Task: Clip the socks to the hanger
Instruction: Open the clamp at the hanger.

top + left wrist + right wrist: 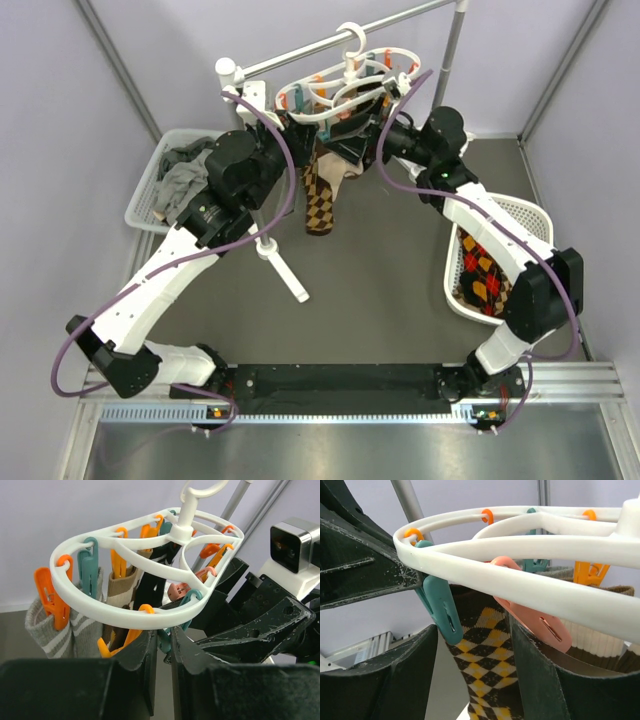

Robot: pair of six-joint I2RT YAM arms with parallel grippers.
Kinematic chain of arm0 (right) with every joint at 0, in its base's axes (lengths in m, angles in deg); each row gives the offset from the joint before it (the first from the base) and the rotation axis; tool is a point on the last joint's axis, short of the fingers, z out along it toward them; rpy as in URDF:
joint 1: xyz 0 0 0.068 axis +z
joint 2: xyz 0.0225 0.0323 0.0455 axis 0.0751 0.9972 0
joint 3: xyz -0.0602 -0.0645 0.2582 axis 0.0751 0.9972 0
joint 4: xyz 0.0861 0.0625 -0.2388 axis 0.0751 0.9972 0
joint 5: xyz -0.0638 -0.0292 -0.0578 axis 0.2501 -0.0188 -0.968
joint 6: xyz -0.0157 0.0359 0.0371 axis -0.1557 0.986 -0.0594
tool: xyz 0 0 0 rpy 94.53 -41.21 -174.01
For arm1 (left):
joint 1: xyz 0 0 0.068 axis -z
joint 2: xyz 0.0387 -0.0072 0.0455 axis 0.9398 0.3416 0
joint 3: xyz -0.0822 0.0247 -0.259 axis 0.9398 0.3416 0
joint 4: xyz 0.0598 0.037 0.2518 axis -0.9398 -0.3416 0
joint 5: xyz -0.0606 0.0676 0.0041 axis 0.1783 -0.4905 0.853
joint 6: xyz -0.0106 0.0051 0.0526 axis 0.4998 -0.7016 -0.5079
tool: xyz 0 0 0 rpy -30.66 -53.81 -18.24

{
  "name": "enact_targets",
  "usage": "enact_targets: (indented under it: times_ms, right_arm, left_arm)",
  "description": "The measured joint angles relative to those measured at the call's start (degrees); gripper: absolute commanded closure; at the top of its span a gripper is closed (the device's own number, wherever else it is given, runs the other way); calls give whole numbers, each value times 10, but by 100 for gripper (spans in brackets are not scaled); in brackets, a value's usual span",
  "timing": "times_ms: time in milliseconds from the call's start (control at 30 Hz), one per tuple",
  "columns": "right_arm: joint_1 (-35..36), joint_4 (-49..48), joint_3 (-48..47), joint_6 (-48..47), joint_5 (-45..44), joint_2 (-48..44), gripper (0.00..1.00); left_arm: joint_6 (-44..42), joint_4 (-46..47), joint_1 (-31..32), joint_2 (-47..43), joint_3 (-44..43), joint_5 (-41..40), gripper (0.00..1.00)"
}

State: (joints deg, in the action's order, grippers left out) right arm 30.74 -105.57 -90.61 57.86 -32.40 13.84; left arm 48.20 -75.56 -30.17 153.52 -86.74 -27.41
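Observation:
The white oval hanger (345, 82) hangs by its hook from the rail. It fills the left wrist view (125, 612) and the right wrist view (530, 587). My left gripper (303, 138) (164, 634) is shut on a teal clip (167, 642) under the ring's near edge. My right gripper (378, 128) (474, 630) is open, its fingers either side of a hanging argyle sock (487, 655) (320, 200). That teal clip (440, 607) and a pink clip (535, 622) hang beside the sock's top. Whether a clip grips the sock is hidden.
A grey striped sock (50, 630) and a beige-cuffed sock (122, 587) hang from orange clips. More argyle socks lie in the white basket (455, 262) at right. Grey socks lie in the white basket (150, 180) at left. The rail stand (330, 42) has a foot (285, 270) on the floor.

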Motion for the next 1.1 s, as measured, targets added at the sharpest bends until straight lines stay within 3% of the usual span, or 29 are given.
enact_targets:
  times_ms: [167,567,700,933,1100]
  right_arm:
    - [0,-11,-2,15,17,7,50]
    - [0,-44,-9,50,61,7,91]
    - [0,-46,-9,52,65,7,99]
    - [7,-19,-9,27,42,4,100]
    - [16,15,-8,-9,5,-6,100]
  left_arm:
    - [2,-1,0,0,0,0,96]
    - [14,5,-2,1,0,-1,93]
    - [14,8,-2,2,0,-1,74]
    - [15,7,0,1,0,14,35]
    - [16,2,0,0,0,27,30]
